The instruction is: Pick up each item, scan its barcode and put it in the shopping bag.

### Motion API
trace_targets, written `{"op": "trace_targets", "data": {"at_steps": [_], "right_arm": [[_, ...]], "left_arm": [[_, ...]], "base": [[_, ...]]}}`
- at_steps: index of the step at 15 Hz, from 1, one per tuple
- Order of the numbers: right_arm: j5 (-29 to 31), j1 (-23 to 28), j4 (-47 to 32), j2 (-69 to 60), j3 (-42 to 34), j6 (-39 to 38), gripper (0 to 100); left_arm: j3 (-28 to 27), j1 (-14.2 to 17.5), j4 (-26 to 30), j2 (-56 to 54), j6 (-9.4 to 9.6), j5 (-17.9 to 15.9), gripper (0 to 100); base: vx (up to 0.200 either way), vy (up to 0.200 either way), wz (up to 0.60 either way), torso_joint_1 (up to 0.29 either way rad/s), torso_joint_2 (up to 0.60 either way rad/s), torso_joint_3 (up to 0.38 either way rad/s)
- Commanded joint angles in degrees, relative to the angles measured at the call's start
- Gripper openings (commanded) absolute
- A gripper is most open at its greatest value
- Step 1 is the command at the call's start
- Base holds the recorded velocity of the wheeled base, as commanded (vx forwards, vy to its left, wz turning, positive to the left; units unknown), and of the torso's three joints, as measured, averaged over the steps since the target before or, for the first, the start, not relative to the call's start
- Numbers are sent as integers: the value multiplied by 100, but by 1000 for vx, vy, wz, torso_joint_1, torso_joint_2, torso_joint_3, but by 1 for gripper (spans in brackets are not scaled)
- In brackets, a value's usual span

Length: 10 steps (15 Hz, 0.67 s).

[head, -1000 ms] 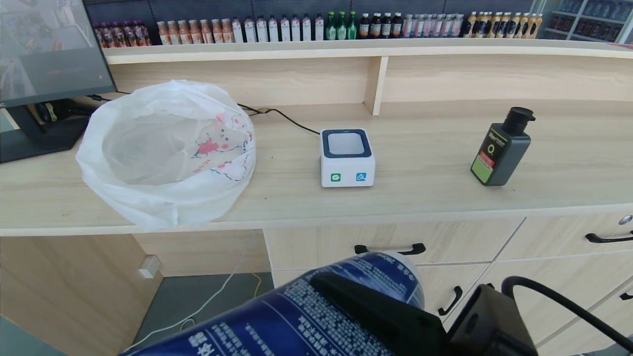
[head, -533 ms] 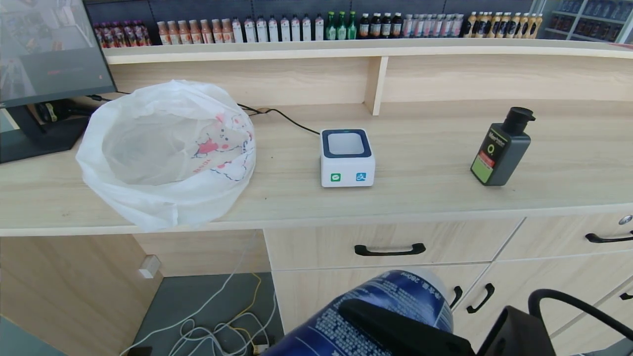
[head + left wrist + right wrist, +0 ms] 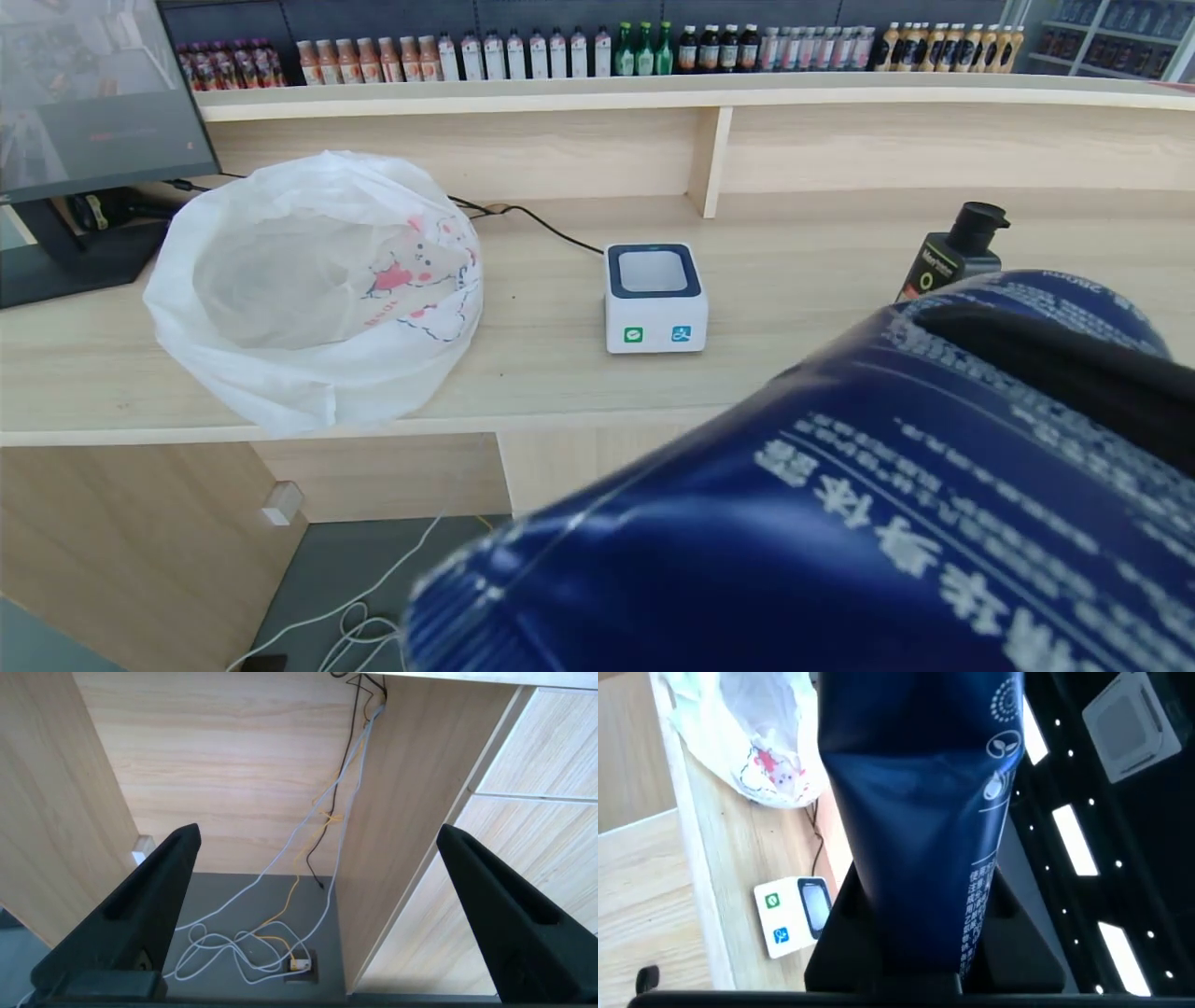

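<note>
Status: right fingers point(image 3: 1055, 362) clamped across the blue bottle point(image 3: 840, 523), held in the air on the right side, off the worktop point(image 3: 560, 378) and close under the head camera. Left fingers point(image 3: 154, 910) spread wide, empty, hanging low in front of the cabinet over the floor cables point(image 3: 271, 943). Scan not done yet by my read: the scanner point(image 3: 655, 297) sits mid-worktop, well apart from the bottle, and the shopping bag point(image 3: 317, 280) stands open to its left. The dark pump bottle point(image 3: 954, 250) is on the right, mostly hidden behind my load. Risks: I can't tell which face carries the barcode, so I may present the wrong side to the scanner window and get no read. The bottle blocks much of the head view, so swinging left could clip the pump bottle or the scanner without my seeing it. The bottle's wall looks smooth, so it could twist in the grip if I rotate fast. The bag is limp film with its front bulging past the worktop edge; a hard or off-centre drop could fold the rim or drag it off.
</note>
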<state>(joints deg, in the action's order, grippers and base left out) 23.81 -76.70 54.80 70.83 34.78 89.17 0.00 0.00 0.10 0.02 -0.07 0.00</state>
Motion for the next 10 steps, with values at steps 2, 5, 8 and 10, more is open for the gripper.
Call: {"op": "trace_targets", "data": {"at_steps": [2, 5, 8, 10], "right_arm": [[1, -11, 673, 564, -164, 56, 0], [-254, -29, 1033, 1205, 38, 12, 0], [-351, -82, 1042, 1223, -164, 21, 0], [-351, -90, 1042, 1214, -279, 21, 0]], "left_arm": [[0, 0, -1, -2, -1, 0, 100], [0, 0, -1, -2, -1, 0, 100], [0, 0, -1, -2, -1, 0, 100], [0, 0, -1, -2, -1, 0, 100]], "base": [[0, 0, 0, 0, 0, 0], [0, 0, 0, 0, 0, 0], [0, 0, 0, 0, 0, 0], [0, 0, 0, 0, 0, 0]]}}
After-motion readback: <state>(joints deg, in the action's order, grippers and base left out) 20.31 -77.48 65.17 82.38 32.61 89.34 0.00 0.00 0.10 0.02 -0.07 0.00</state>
